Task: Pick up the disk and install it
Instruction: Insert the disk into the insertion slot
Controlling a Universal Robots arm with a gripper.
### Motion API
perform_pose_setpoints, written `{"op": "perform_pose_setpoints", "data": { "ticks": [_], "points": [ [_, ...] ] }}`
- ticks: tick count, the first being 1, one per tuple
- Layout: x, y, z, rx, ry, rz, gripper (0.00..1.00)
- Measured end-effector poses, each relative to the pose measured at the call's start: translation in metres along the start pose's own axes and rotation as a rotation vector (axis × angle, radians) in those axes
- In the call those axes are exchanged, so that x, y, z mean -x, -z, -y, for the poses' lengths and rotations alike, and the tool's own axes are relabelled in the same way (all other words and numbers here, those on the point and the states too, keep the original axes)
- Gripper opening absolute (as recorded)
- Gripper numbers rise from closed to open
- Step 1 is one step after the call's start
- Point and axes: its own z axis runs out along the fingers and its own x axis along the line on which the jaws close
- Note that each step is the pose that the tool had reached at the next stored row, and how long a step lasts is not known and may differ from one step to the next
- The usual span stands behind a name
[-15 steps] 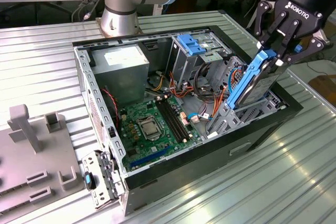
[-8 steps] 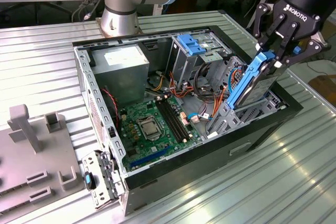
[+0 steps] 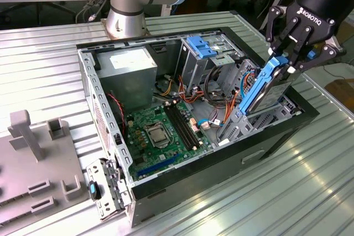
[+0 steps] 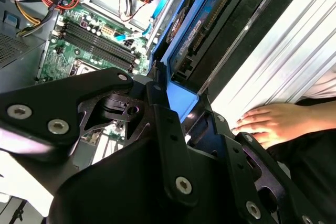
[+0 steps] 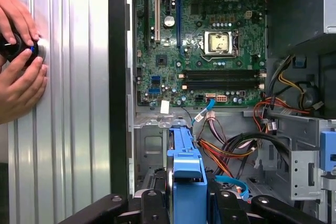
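At the exterior view's right, the black pincer (image 3: 285, 59) is closed tight on the top end of the disk (image 3: 264, 89). The disk stands tilted, with blue rails on its sides. Its low end is down at the grey drive bay (image 3: 249, 122) inside the open computer case (image 3: 221, 164). The green motherboard (image 3: 160, 131) lies in the middle of the case. In the first wrist view, a person's hands (image 5: 21, 85) rest on the ribbed metal bench (image 5: 73, 103) beside the case.
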Motion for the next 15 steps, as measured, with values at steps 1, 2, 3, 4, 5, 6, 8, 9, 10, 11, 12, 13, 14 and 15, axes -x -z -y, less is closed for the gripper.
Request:
{"op": "perform_pose_setpoints", "data": {
  "ticks": [1,2,3,4,5,6,8,9,10,11,12,13,14,15],
  "points": [
    [0.0000,-0.0005,-0.0002,-0.0003,0.001,0.0000,0.37],
    [0.0000,-0.0009,-0.0004,-0.0005,0.002,0.0001,0.37],
    [0.0000,-0.0015,-0.0012,-0.0007,0.004,0.0001,0.37],
    [0.0000,-0.0025,-0.0029,-0.0012,0.008,0.0002,0.37],
    [0.0000,-0.0029,-0.0037,-0.0017,0.011,0.0002,0.37],
    [0.0001,-0.0033,-0.0037,-0.0018,0.013,0.0002,0.37],
    [0.0002,-0.0049,-0.0038,-0.0018,0.014,-0.0001,0.37],
    [0.0002,-0.0065,-0.0038,-0.0018,0.015,0.0001,0.37],
    [0.0002,-0.0079,-0.0038,-0.0019,0.016,0.0001,0.37],
    [0.0002,-0.0093,-0.0038,-0.0019,0.016,0.0002,0.37],
    [0.0003,-0.0111,-0.0039,-0.0019,0.017,0.0002,0.37],
    [0.0003,-0.0124,-0.0039,-0.0019,0.018,0.0001,0.37],
    [0.0004,-0.0135,-0.0039,-0.0019,0.018,0.0001,0.37],
    [0.0004,-0.0159,-0.0039,-0.0019,0.019,0.0001,0.37]
  ]
}}
